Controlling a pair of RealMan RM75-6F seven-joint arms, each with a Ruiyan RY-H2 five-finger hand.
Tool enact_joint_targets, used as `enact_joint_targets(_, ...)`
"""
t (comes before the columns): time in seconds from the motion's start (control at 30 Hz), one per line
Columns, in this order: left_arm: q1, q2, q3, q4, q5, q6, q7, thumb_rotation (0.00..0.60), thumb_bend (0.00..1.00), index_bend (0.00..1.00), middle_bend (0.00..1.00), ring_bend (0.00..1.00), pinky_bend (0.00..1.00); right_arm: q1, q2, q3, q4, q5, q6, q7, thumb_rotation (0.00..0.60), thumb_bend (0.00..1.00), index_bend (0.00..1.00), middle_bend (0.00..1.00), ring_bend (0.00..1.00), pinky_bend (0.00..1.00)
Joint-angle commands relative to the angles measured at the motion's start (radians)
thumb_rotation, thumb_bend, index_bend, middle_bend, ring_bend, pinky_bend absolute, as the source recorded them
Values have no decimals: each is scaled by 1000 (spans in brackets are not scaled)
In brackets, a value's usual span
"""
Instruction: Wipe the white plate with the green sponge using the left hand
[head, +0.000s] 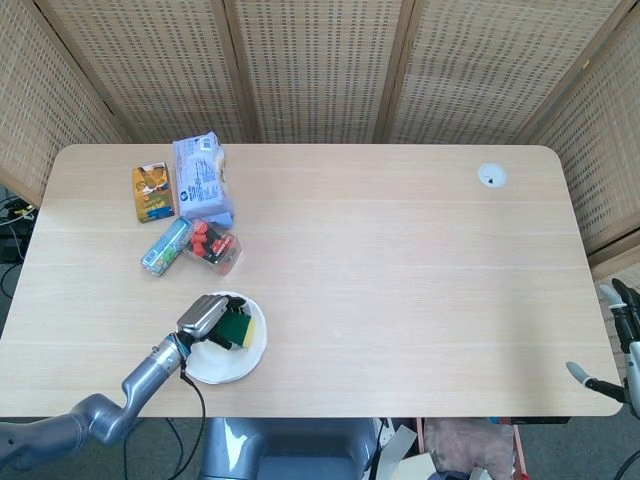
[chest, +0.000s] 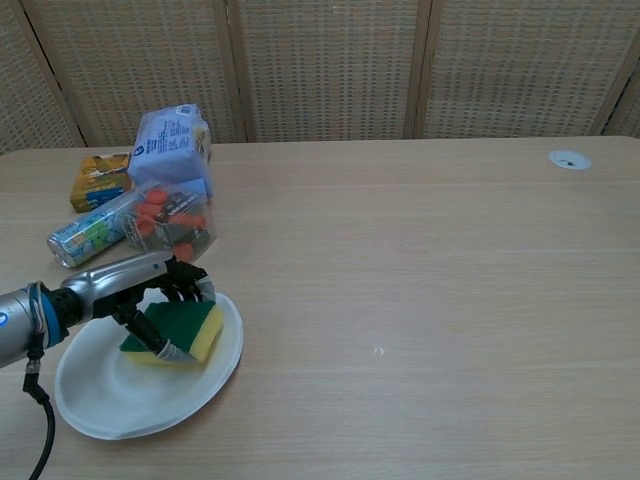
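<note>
The wooden table (head: 400, 260) carries everything, and woven rattan screens (head: 320, 70) stand behind its far edge. The left hand (chest: 150, 290) sits low over the near left part of the tabletop, its dark fingers (chest: 185, 283) curled around the green sponge (chest: 175, 332), gripping it from above and from the side. Directly under that hand lies the white plate (chest: 100, 400), flat on the table; the sponge, green on top with a yellow underside, rests on the plate's inner surface toward its right rim. In the head view the same left hand (head: 208, 318) covers the plate's (head: 215, 370) upper left part, and the sponge (head: 238, 328) shows just right of the fingers.

Beyond the left hand, farther from the robot, lies a blue packet of tissues (head: 203, 178). Left of the packet is a small orange box (head: 152, 192). Between those and the hand are a clear pack with red and dark contents (head: 213, 247), just beyond the plate's far rim, and beside it, to the left, a green-and-blue tube-shaped pack (head: 165, 246).

Far to the right of the left hand, near the table's back right corner, is a round white grommet (head: 491, 176).

The right hand (head: 620, 345) shows only partly at the head view's right edge, off the table; its fingers are spread wide open.
</note>
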Motion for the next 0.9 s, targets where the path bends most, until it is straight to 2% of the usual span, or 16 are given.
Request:
enact_joint_targets(0.03,0,11,-8,-13,5,18,2,600,0,534,442,375,338,-1,1,-1,-1,0,1,4,600,0,0,0,0,0)
enact_joint_targets(0.27,-1,126,-59,-139,11,98,12,600,0,534,442,375,338,-1,1,-2,-1,-4,2,3,600,0,0,0,0,0)
enact_joint_targets(0.43,20,233,-57,-200,-17,98,39,600,0,534,442,375,338,-2,2,-3,-2,-7,5,3,600,0,0,0,0,0)
enact_joint_targets(0.53,46,277,-35,-192,-19,106,34,600,0,534,442,375,338,-4,2,-4,-3,-10,8,2,600,0,0,0,0,0)
enact_joint_targets(0.73,102,337,35,-80,-9,109,144,600,0,534,442,375,338,-7,3,-7,-8,-12,11,0,600,0,0,0,0,0)
enact_joint_targets(0.9,120,325,38,-24,-40,79,153,600,0,534,442,375,338,-7,3,-9,-10,-14,10,-6,600,0,0,0,0,0)
